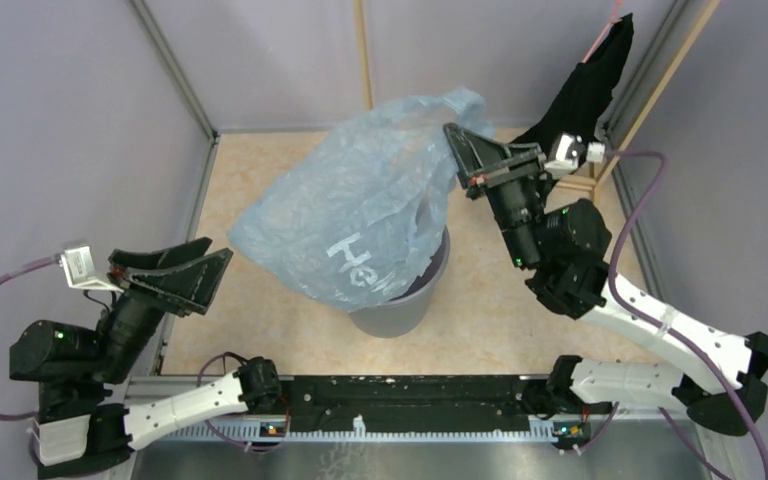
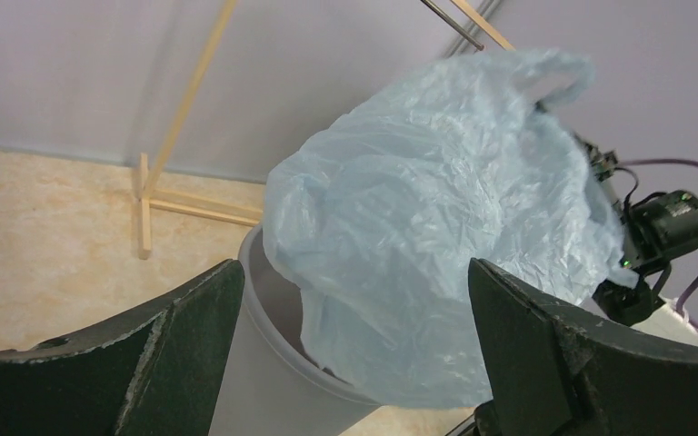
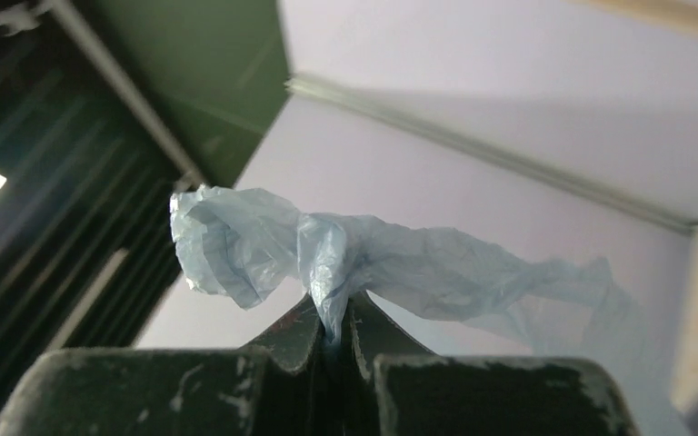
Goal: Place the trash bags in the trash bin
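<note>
The pale-blue trash bag hangs above the grey trash bin, its lower end swung out to the left over the rim. White lettering shows on its lower side. My right gripper is shut on the bag's top edge and holds it up; in the right wrist view the plastic is pinched between the closed fingers. My left gripper is open and empty, left of the bin. In the left wrist view the bag and bin sit between and beyond its spread fingers.
A black cloth garment hangs on a wooden frame at the back right. Purple walls with metal posts enclose the tan tabletop. A black rail runs along the near edge.
</note>
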